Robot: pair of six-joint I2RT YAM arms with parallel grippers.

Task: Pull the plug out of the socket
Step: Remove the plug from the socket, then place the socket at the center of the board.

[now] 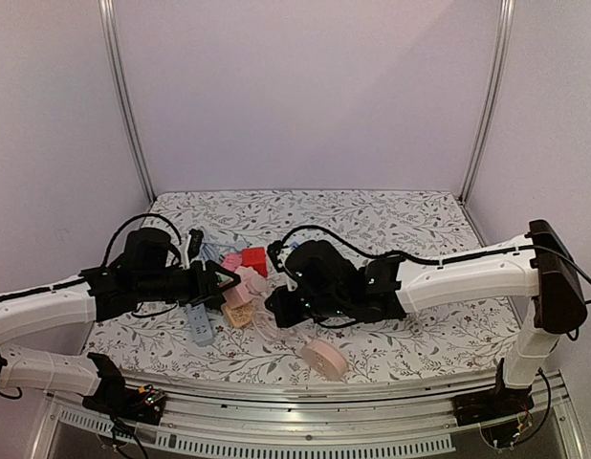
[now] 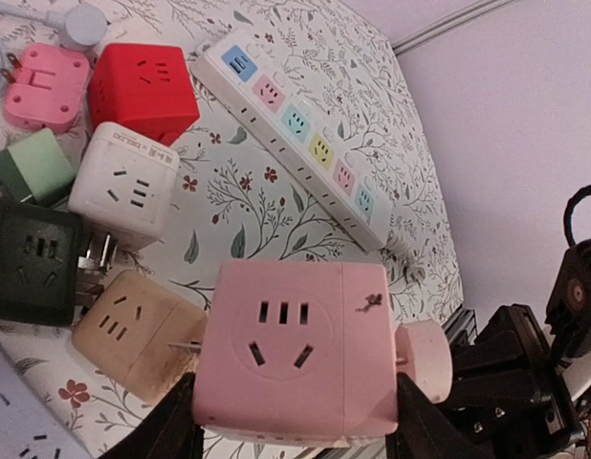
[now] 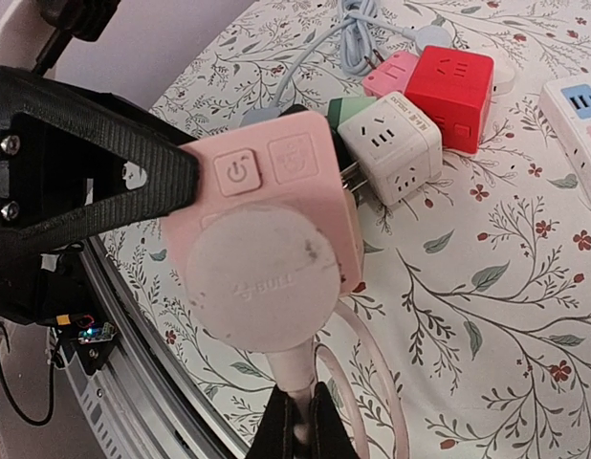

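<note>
Right wrist: one plug [image 3: 262, 277], one socket [image 3: 276, 167]

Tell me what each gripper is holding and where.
The left gripper clamps the pink cube socket by opposite sides; the right gripper pinches the cord just below the round plug.

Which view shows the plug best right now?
Right wrist: the round plug sits centre frame, seated in the pink socket cube, with the right tool shut on its cable neck. Left wrist shows only its edge beside the cube, which the left tool grips. Top external: too small and crowded to pick out.
</note>
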